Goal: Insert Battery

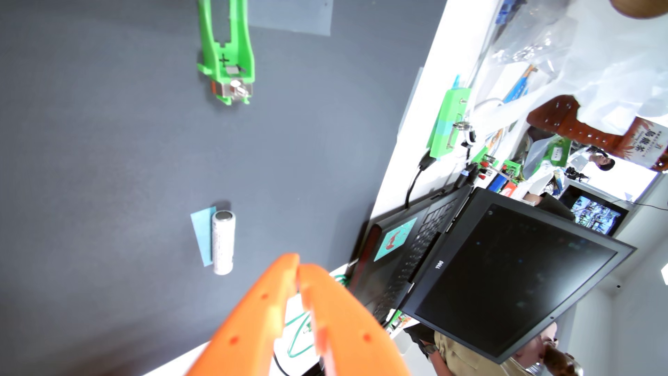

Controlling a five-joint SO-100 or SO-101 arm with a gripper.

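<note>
In the wrist view, the white battery [223,242] lies on the grey mat [90,144], up and to the left of the pincer, touching a light blue tape patch [202,235] on its left side. Farther above, well apart, sits the green battery holder [226,54], its slot open. The orange pincer [299,265] has its tips pressed together, holding nothing. To its right stands a black laptop [506,282].

Grey mat [108,144] carries battery [223,242], green holder [227,50], blue tape [203,235].
</note>
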